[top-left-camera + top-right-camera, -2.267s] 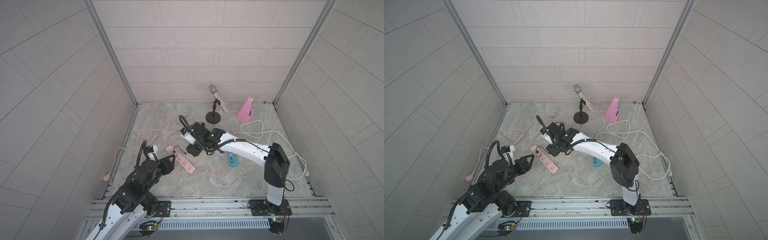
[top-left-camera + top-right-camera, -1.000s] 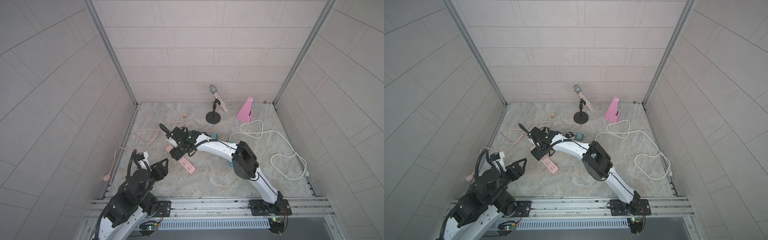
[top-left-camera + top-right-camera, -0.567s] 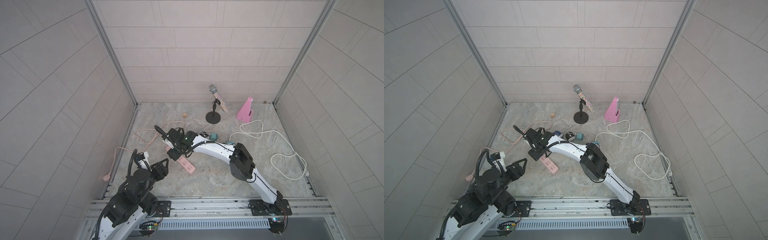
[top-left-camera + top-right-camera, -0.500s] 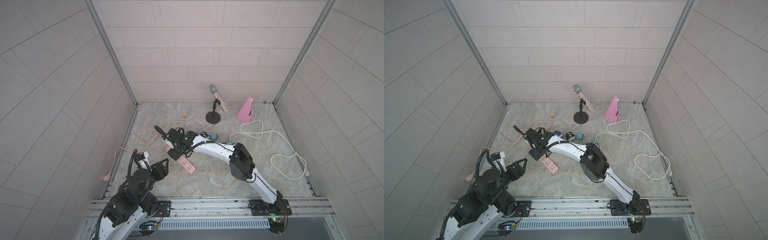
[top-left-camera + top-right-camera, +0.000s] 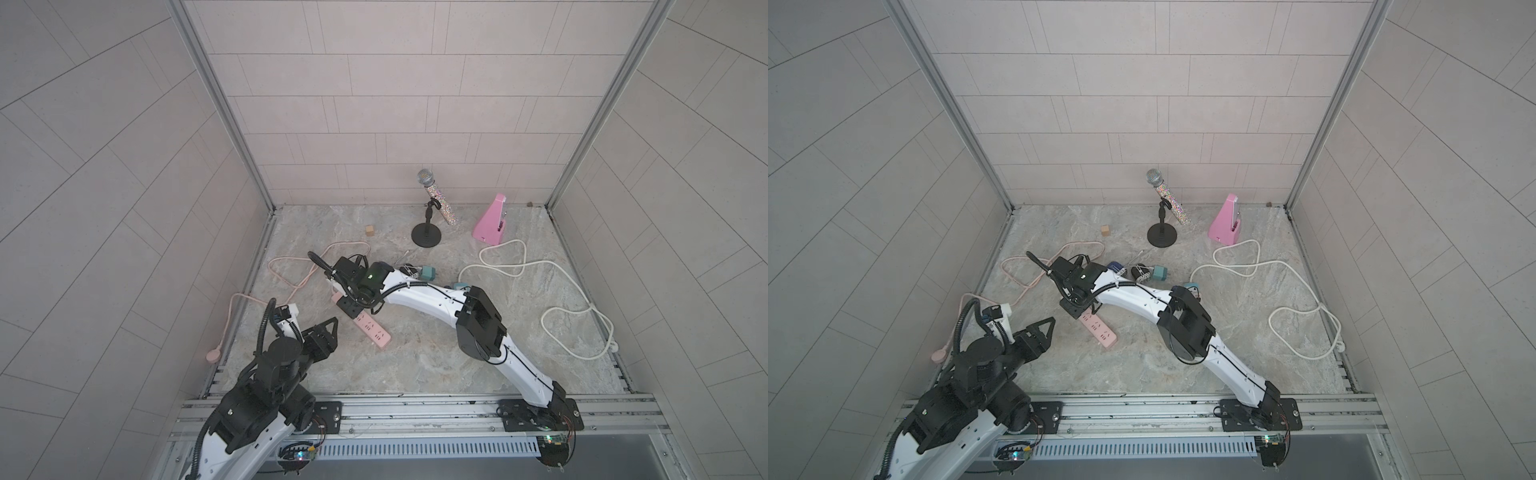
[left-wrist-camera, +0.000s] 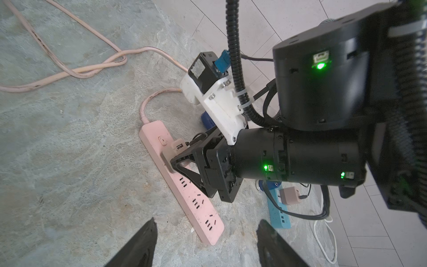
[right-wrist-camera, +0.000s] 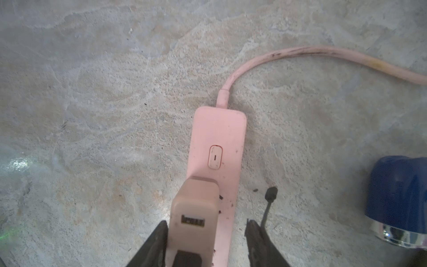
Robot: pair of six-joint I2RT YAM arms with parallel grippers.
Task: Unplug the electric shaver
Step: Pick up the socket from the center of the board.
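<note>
right gripper: jaws part-open, straddling the pink USB adapter, not clamped | adapter seated in pink power strip | blue electric shaver outside the jaws, to one side | left gripper: spread, empty | remaining, seemingly: clamp, pull free

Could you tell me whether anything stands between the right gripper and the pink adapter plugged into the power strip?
Nothing visible does. The right gripper straddles the pink adapter on the power strip; a loose black cable end lies beside the strip, outside the fingers.
</note>
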